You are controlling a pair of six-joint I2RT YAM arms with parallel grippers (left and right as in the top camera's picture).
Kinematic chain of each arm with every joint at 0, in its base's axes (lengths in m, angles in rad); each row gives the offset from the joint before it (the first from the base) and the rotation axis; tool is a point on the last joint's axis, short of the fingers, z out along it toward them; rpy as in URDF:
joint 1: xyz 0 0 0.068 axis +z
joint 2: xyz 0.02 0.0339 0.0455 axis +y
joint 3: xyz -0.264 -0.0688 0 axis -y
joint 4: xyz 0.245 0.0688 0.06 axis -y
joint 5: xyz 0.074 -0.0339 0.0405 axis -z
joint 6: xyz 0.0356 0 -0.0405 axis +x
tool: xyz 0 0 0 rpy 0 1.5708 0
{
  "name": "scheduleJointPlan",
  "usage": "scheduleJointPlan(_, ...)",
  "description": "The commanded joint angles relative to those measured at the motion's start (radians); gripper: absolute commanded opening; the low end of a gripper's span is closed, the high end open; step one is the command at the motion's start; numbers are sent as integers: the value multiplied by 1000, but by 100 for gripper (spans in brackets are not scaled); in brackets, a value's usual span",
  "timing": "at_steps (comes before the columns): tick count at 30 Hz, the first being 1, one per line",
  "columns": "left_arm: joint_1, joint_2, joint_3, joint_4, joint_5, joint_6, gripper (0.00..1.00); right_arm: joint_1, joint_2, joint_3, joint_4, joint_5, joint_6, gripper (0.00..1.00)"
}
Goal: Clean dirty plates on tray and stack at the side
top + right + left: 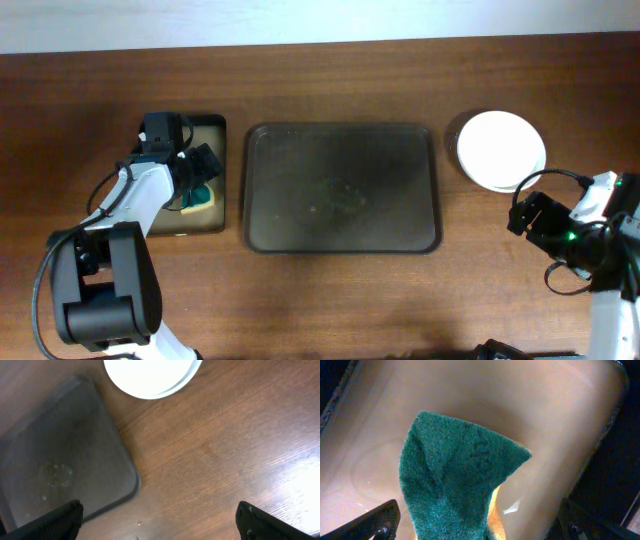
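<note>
Overhead, we see white plates stacked on the table right of the tray; our left gripper gapes wide above the sponge, our right gripper gapes, empty.

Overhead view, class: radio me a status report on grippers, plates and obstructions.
Left gripper open over sponge. Right gripper open above bare table. Plates stacked beside tray, none on it. Nothing in the way.

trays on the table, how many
2. The large dark tray lies mid-table; the smaller black tray sits just left of it, holding a green sponge. None seems hidden.
</note>
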Motion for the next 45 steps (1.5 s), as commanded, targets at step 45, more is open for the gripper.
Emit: scheduleJointPlan(45, 3, 2, 0, 2, 10, 2, 99, 477, -1004, -972, 1033, 108, 8, 98)
